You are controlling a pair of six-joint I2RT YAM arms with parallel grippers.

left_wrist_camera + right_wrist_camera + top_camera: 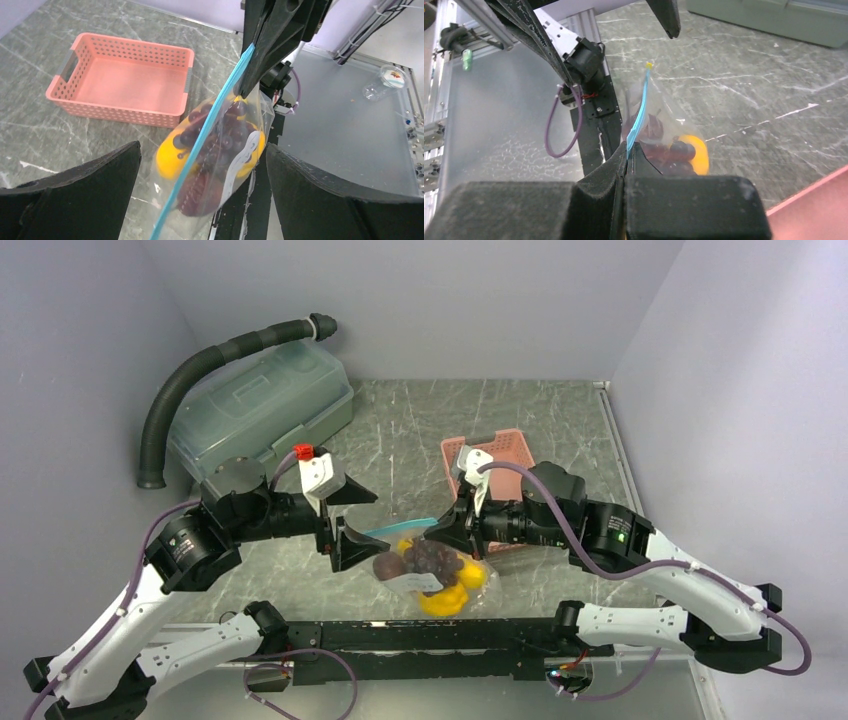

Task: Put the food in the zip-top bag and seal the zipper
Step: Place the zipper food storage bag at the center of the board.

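Observation:
The clear zip-top bag (440, 580) hangs near the table's front edge with the food inside: dark grapes (432, 558), a reddish-purple fruit (388, 565) and yellow pieces (445, 602). My right gripper (629, 150) is shut on the right end of the teal zipper (640, 112) and holds the bag's mouth edge up. The zipper (200, 150) runs taut toward my left gripper (345, 517). That gripper stands wide open, one finger on each side of the bag (225, 145), touching neither the bag nor the strip. How far the zipper is pressed shut does not show.
An empty pink perforated basket (505, 447) stands just behind the right gripper. A green-grey lidded box (265, 410) with a black hose (200, 365) over it sits at the back left. In front of the bag is the black rail (420, 635) along the table's near edge.

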